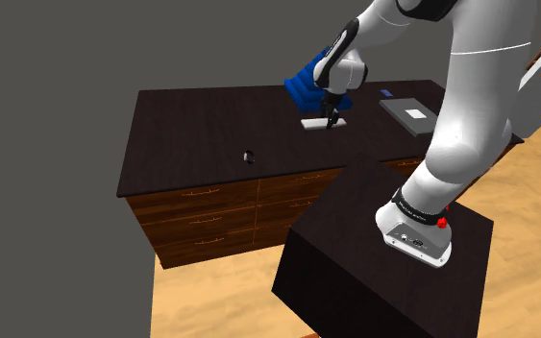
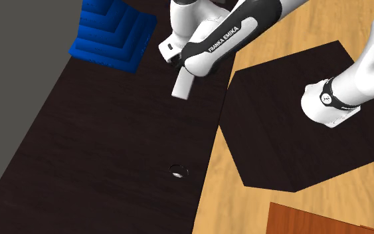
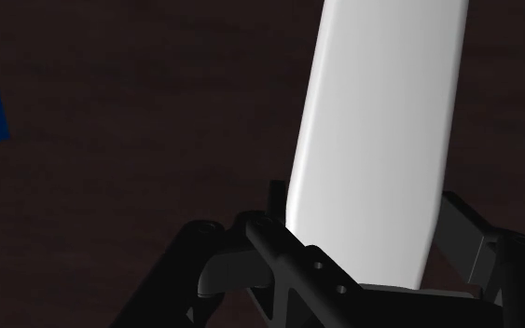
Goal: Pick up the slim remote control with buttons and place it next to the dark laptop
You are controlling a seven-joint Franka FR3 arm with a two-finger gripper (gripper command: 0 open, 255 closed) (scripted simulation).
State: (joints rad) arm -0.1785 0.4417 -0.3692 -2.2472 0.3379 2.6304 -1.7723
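Shoulder view: one claw [image 1: 331, 126] clasps one white remote [image 1: 311, 124]; one grey laptop [image 1: 412, 113].

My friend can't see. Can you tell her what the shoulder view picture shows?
A white robot arm reaches from its black stand over a dark counter, with its gripper down at a white remote. A blue thing lies near the remote, and a grey laptop sits further toward the view's right.

The arm [image 1: 470, 106] reaches down, its tool [image 1: 331, 123] clasping the white remote [image 3: 381, 121].
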